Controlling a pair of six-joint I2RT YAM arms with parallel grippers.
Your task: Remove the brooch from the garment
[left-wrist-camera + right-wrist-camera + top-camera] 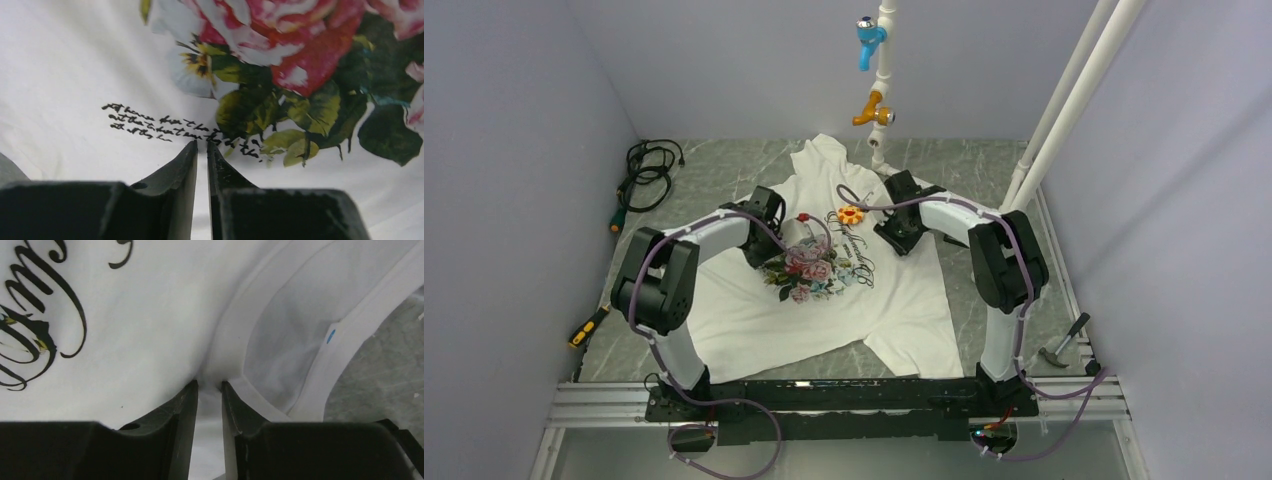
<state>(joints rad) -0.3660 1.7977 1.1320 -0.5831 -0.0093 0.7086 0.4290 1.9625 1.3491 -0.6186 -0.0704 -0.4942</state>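
Note:
The garment (754, 310), a white T-shirt with a print of roses (809, 262), lies spread on the marbled table. The brooch (851, 214), a small orange-yellow flower, sits on it above the print, between the two grippers; neither wrist view shows it. My left gripper (769, 252) presses on the cloth left of the print. Its jaws are almost together beside the small black script (145, 127), with white cloth in the narrow gap (202, 147). My right gripper (892, 238) is right of the brooch, pinching a puckered fold (209, 382) beside the collar (320, 360).
A yellow-and-black tool (587, 328) lies at the table's left edge and a hammer (1062, 342) at its right edge. A coiled black cable (646, 170) sits at the back left. White pipes with a blue tap (867, 38) and an orange tap (874, 110) rise behind the shirt.

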